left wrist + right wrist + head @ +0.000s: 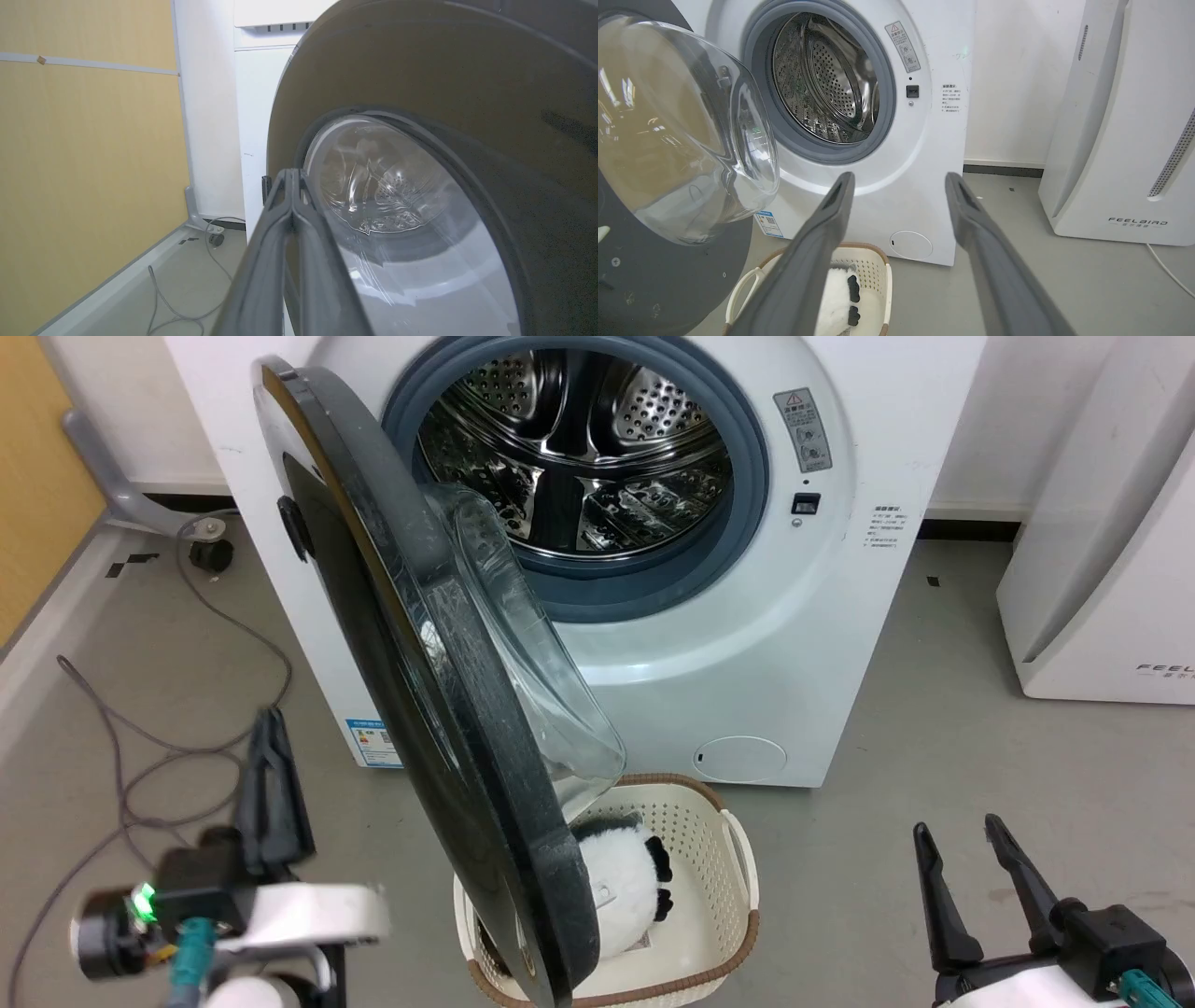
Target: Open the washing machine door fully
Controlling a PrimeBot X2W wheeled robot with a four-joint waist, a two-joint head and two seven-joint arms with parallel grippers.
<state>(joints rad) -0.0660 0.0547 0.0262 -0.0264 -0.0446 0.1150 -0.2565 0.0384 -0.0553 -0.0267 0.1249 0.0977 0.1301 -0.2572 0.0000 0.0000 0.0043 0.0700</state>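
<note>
Moving the left gripper, the right one waiting, both low before the washer, door swung partway out.

Pinching the left gripper fully closed on nothing, fingers pointing up beside the door's glossy black outer face, just to the gripper's right; cannot tell whether touching it. Aiming the closed tips, in the left wrist view, at the door's rim near its hinged edge, with the glass bowl just right of them. Spreading the right gripper wide, grasping nothing, well apart from the door up and to its left. Pointing its fingers toward the washer's white front straight ahead, below the steel drum. Looking past its left finger at a basket with a plush toy, under the door's lower edge.
</note>
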